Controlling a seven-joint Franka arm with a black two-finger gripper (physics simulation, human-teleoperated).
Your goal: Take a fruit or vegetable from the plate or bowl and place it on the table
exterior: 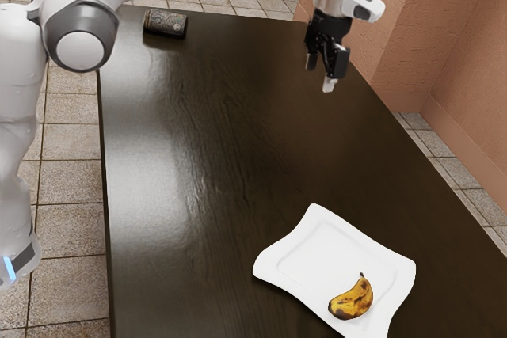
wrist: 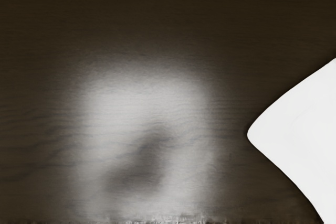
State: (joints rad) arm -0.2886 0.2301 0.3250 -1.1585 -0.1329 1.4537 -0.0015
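End effector [exterior: 321,77] hangs above the dark table [exterior: 190,148], its fingers spread apart with nothing held between them. On the white plate [exterior: 305,247], the ripe banana [exterior: 352,301] lies toward the corner at the exterior view's lower edge, while a dark patterned case [exterior: 165,24] rests near the table's far left corner in that view.

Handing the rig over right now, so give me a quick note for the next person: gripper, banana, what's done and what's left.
Gripper: open and empty, raised over the table, away from the banana.
Banana: lying on the white plate.
Done: nothing on the banana yet.
Left: move to the banana, grip it, lift it off the plate, set it on the table and release.
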